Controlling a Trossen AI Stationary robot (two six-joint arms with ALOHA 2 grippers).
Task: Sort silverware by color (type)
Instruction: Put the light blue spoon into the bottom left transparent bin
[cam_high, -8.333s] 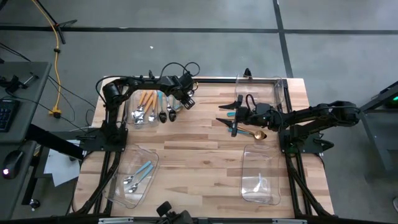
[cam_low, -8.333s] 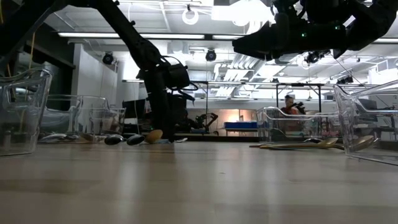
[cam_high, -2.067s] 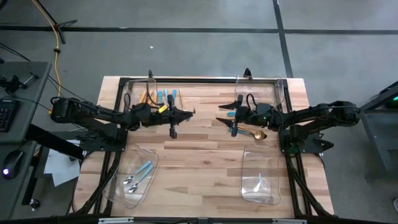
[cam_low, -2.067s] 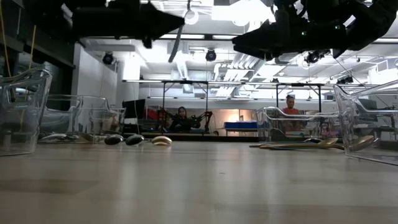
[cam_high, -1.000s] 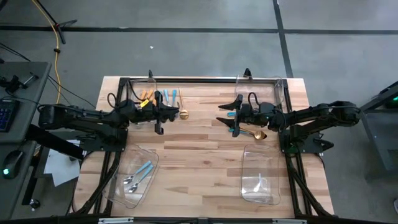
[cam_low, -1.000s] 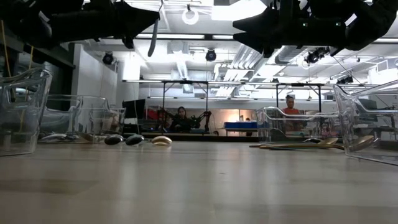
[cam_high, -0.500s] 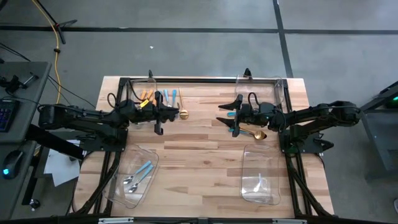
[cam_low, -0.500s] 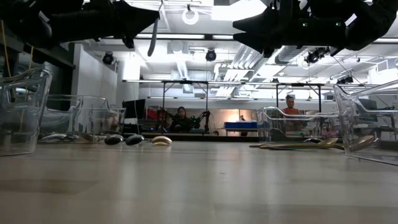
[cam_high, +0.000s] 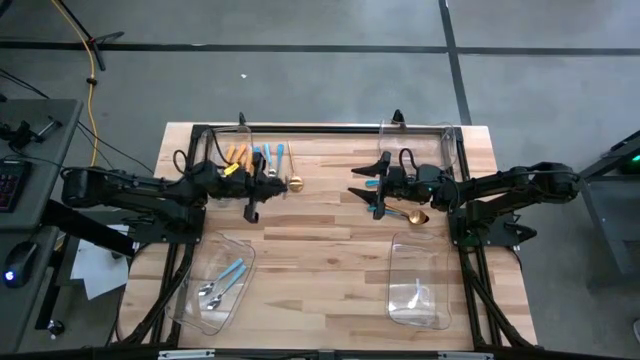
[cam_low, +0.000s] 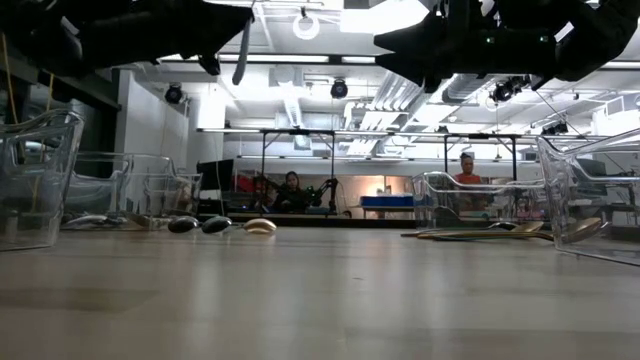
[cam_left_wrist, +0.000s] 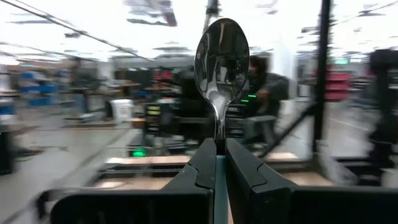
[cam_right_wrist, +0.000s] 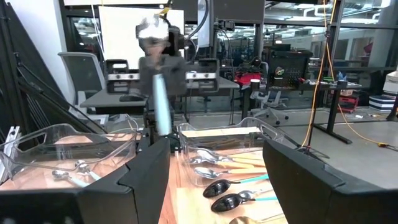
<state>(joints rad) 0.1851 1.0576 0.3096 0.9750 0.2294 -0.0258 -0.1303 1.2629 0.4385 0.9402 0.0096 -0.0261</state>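
Observation:
My left gripper (cam_high: 251, 193) hovers above the table's far left, shut on a spoon (cam_high: 250, 210) with a shiny silver bowl (cam_left_wrist: 221, 56) and a teal handle. Beyond it, orange-handled (cam_high: 235, 154) pieces lie in the clear bin, and blue-handled pieces (cam_high: 265, 158) and a gold one (cam_high: 294, 184) lie flat on the wood. My right gripper (cam_high: 353, 183) hangs open above the far right, touching nothing. A teal-handled piece (cam_high: 377, 208) and a gold spoon (cam_high: 413, 215) lie under and beside it. Black teal-handled spoons (cam_right_wrist: 227, 194) also show in the right wrist view. My left gripper pinches the spoon between its two fingers at the neck (cam_left_wrist: 216, 138), just below the bowl. The teal handle (cam_left_wrist: 219, 186) runs back between the fingers. The spoon lies along the fingers, bowl out past the tips. It is lifted clear of the table (cam_low: 241, 50).
Clear plastic bins stand at the corners: far left (cam_high: 212, 150), far right (cam_high: 450, 145), near left (cam_high: 190, 295) with light-blue-handled spoons (cam_high: 228, 274), and near right (cam_high: 400, 255) with a silver piece (cam_high: 418, 295). Bare wood lies in the middle (cam_high: 320, 250). People sit in the room behind.
My left gripper has shut on the spoon, lifted it high and carried it toward the table's near-left, uncovering the blue handles behind it. The right arm has kept still.

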